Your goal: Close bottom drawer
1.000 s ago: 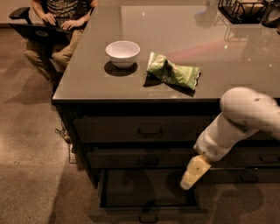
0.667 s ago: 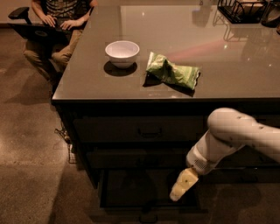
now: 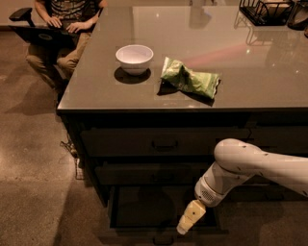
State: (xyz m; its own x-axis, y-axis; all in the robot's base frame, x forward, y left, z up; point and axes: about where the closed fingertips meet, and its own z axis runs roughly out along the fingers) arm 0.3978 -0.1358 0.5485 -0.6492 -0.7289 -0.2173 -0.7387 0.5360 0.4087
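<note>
Noted gripper (image 3: 185, 225) lower and further left than a second ago, now at front rim of bottom drawer (image 3: 139, 211), right of centre; contact not discernible. Cannot tell whether fingers spread or pressed together. Found bottom drawer pulled out, lowest of left stack, both drawers above flush. Observed white bowl (image 3: 134, 58) and green bag (image 3: 190, 79) near each other on countertop (image 3: 250, 72).

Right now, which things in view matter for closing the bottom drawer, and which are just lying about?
For the job:
- bottom drawer, standing pulled out
- pincer, low over the drawer's front edge, right of centre

Just lying about:
- white bowl, green bag and wire basket on the countertop
- seated person at far left
</note>
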